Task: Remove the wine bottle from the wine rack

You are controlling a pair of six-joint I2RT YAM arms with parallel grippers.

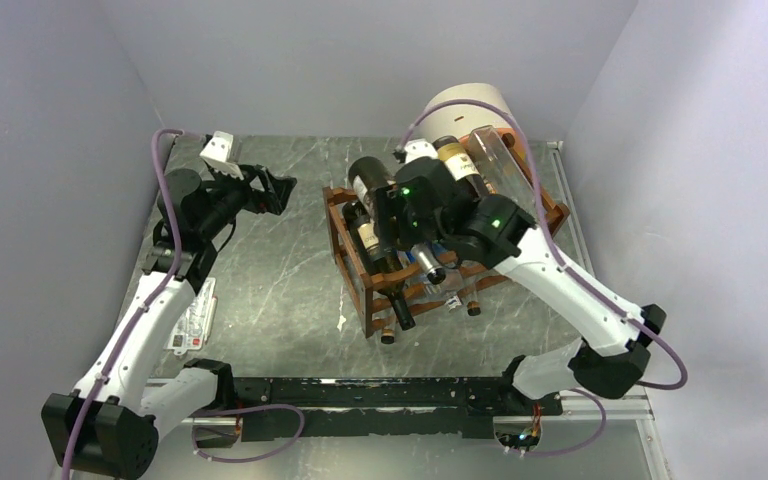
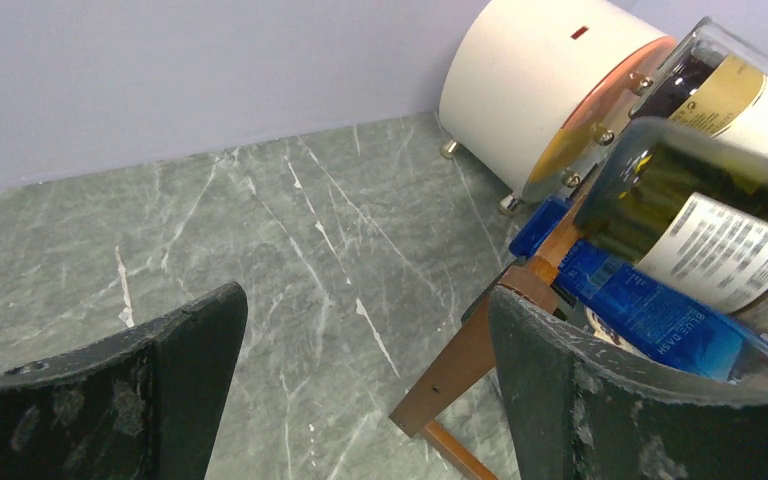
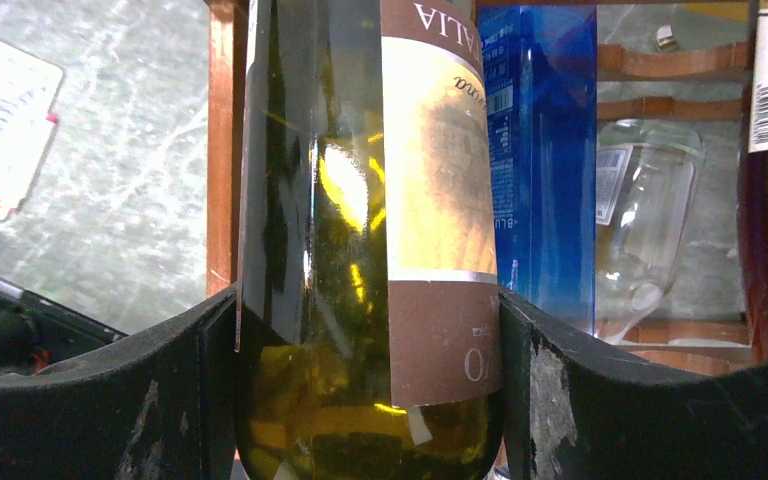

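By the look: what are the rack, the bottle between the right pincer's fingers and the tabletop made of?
The wine rack looks like wood: reddish-brown, smooth, semi-matte stain. The wine bottle is dark green glass, glossy, with sharp yellow reflections. Its label looks like matte paper. The table is grey-green with white veins and a low sheen; it could be marble or a printed laminate, cannot tell.

From above, my right gripper (image 3: pixel 368 390) shows over the rack. Up close, the bottle (image 3: pixel 310 200) runs off top and bottom; its label (image 3: pixel 435 150) is clipped, perhaps reading "ALIA".
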